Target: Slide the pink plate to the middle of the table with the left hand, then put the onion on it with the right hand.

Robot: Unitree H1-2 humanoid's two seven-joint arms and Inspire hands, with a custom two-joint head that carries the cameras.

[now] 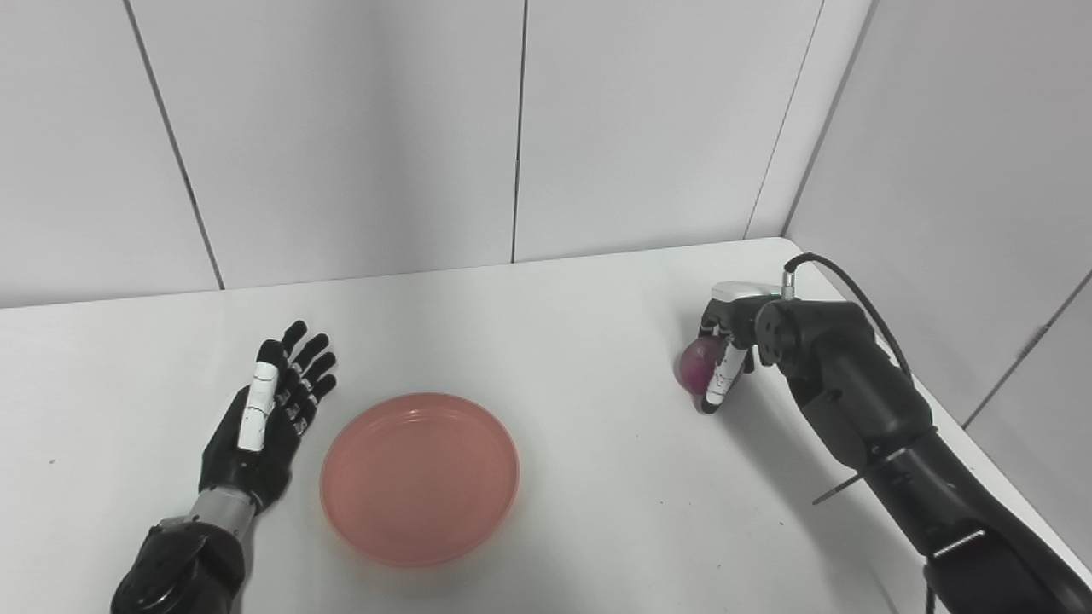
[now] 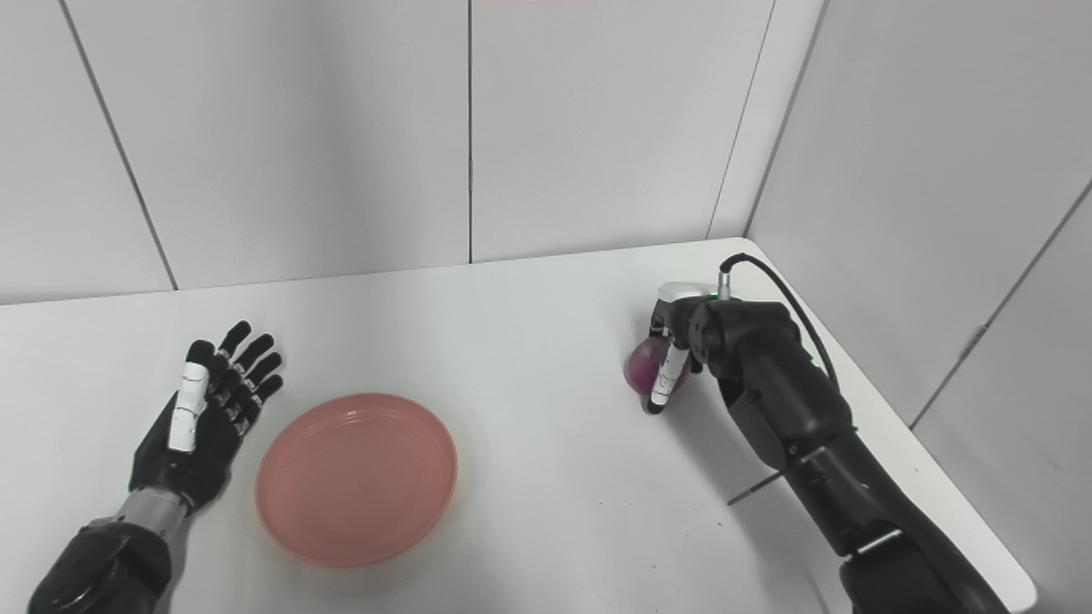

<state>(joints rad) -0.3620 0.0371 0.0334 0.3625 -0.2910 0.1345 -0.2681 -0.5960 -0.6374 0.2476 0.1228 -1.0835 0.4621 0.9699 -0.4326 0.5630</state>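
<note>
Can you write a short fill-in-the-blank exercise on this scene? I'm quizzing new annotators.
1. The plate is ____ in colour.
2. The right hand is closed on the ____.
3. The left hand lies open to the ____ of the plate.
4. The plate has ____ on it.

Missing words: pink; onion; left; nothing

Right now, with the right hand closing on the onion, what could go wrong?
1. The round purple onion is smooth and only partly wrapped by the right hand, so it may roll away or slip when lifted.
2. The open left hand lies close beside the round pink plastic plate; it might nudge it.
</note>
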